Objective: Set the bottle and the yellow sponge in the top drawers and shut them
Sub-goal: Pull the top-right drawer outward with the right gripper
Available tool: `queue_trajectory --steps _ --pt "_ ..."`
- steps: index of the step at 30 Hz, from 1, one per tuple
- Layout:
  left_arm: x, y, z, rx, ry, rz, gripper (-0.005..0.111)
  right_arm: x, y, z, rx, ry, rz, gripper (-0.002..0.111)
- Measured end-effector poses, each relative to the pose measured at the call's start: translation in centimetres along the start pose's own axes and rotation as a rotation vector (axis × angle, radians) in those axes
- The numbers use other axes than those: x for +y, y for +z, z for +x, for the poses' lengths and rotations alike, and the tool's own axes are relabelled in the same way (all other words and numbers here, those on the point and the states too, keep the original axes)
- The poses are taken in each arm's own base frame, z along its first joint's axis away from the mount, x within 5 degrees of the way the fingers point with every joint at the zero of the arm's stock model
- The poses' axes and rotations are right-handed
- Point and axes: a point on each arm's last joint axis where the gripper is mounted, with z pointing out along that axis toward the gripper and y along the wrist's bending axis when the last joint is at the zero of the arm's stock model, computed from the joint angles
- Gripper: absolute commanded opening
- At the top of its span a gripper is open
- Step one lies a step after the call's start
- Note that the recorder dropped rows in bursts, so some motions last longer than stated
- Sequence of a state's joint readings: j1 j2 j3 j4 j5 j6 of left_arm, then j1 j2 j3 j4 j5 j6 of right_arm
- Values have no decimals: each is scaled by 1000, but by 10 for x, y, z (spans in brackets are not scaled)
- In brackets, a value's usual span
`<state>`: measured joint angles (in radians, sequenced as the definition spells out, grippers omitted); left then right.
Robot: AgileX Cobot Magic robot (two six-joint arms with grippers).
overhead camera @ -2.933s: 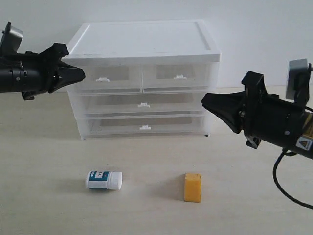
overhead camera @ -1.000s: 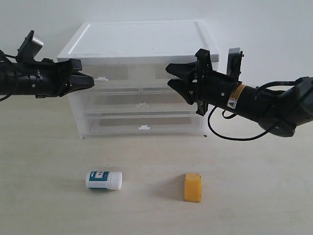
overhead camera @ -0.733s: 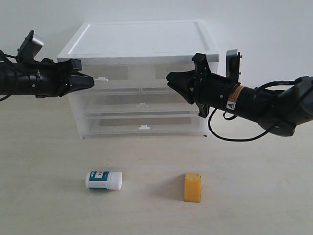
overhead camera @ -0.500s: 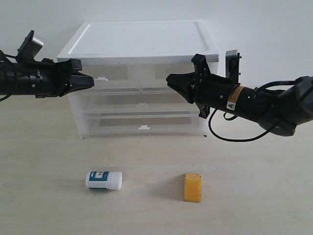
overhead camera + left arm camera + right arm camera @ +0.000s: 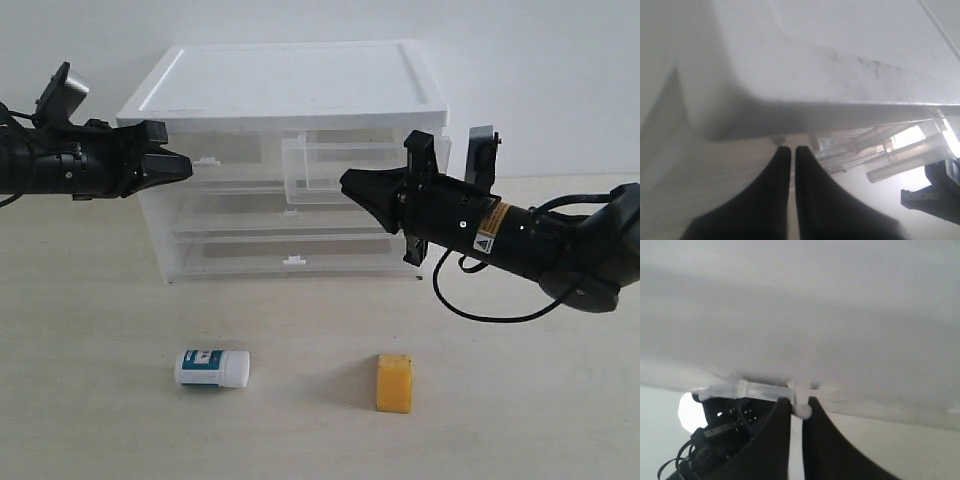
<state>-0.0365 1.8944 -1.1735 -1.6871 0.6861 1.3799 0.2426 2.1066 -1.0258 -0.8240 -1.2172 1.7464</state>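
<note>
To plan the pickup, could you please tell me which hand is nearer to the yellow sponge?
Right. The right hand is up beyond the sponge, pinching the handle of the open top drawer; the left hand is farther away, by the other top drawer.

The drawer unit (image 5: 300, 85) has a smooth, opaque white plastic top with a faint sheen; the top drawers (image 5: 340, 160) are translucent plastic. The bottle (image 5: 212, 367) is smooth white plastic with a printed label, the yellow sponge (image 5: 394, 382) matt and porous-looking. The table (image 5: 100, 430) is pale, matt wood grain, and both the left gripper (image 5: 187, 166) and right gripper (image 5: 346, 184) are matt black plastic
</note>
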Motion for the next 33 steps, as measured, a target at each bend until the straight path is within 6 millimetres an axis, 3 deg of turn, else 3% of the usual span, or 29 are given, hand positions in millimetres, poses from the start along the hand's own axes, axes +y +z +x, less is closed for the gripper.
queue_trajectory --steps 11,18,22,24,29,33 --pt "0 0 0 0 0 0 4 -11 -19 22 24 3 69 0" --pt "0 0 0 0 0 0 4 10 -27 25 27 -63 48 0" --pt "0 0 0 0 0 0 4 13 -32 26 -7 -49 51 1" --pt "0 0 0 0 0 0 4 12 -34 26 -39 -29 56 8" --pt "0 0 0 0 0 0 4 11 -35 24 -79 -11 60 41" --pt "0 0 0 0 0 0 4 11 -36 19 -126 24 54 41"
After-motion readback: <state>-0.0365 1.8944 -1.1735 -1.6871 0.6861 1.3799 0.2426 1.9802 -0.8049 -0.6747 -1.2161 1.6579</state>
